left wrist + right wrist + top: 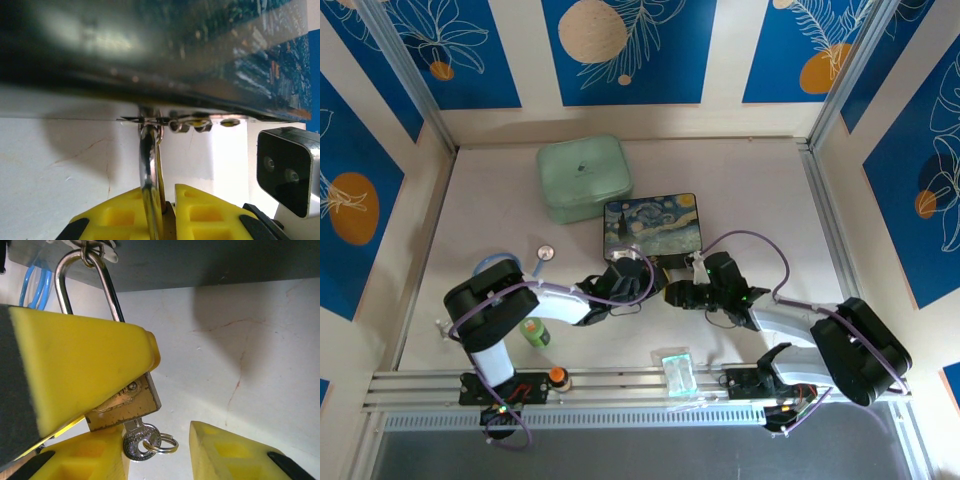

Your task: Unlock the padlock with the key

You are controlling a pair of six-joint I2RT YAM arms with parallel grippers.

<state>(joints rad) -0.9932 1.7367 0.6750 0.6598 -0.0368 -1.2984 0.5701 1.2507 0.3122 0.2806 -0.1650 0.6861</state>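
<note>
Pale tabletop point(740, 200) is bounded by blue-and-cream patterned walls point(630, 50), with the starry-night painted box point(650, 225) set near its middle, just beside a mint-green tin point(583, 178). The brass padlock point(125, 407) is hung by its silver shackle point(107, 287) from the box's clasp point(89, 256). It is clamped between the closed yellow fingers of the left gripper point(167, 192). The key point(139, 440) is seated in the padlock's underside, a small ring point(167, 445) looped through its head. The right gripper point(155, 436) is held with jaws parted on either side of the key, and nothing is gripped.
</note>
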